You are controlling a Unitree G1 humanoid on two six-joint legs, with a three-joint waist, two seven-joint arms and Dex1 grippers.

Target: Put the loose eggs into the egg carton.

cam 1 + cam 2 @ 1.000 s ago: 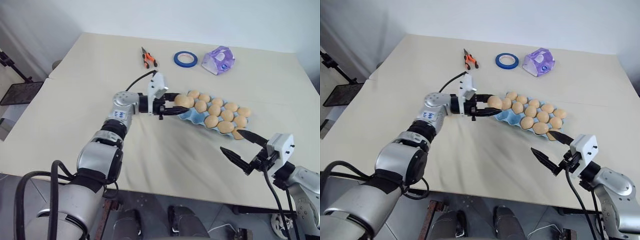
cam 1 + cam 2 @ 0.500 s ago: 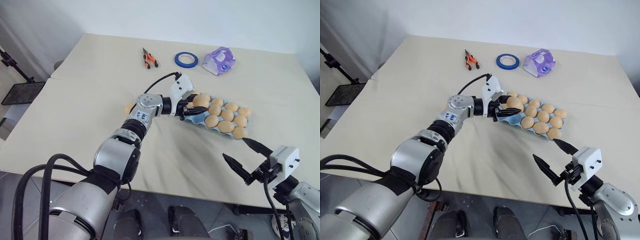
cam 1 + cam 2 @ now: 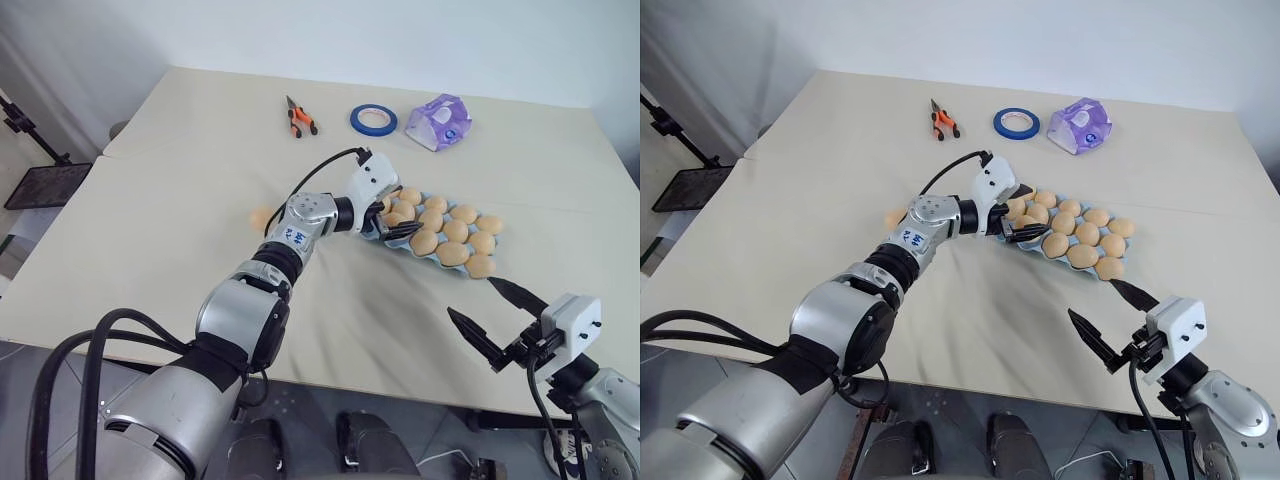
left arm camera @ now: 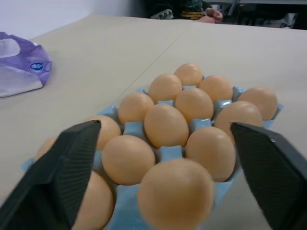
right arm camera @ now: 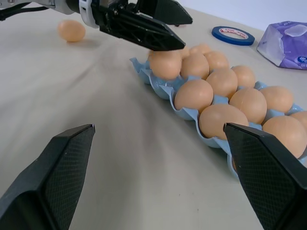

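Fingers on your left gripper spread wide over the carton, holding nothing; right gripper wide, empty. Beige table, one egg loose, pale wall.

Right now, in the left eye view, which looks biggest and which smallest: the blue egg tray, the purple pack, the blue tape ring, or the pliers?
1. egg carton, clearly the largest.
2. purple pack.
3. blue tape ring and pliers look alike, so I won't rank them. These three lie farther away, which shrinks them somewhat.
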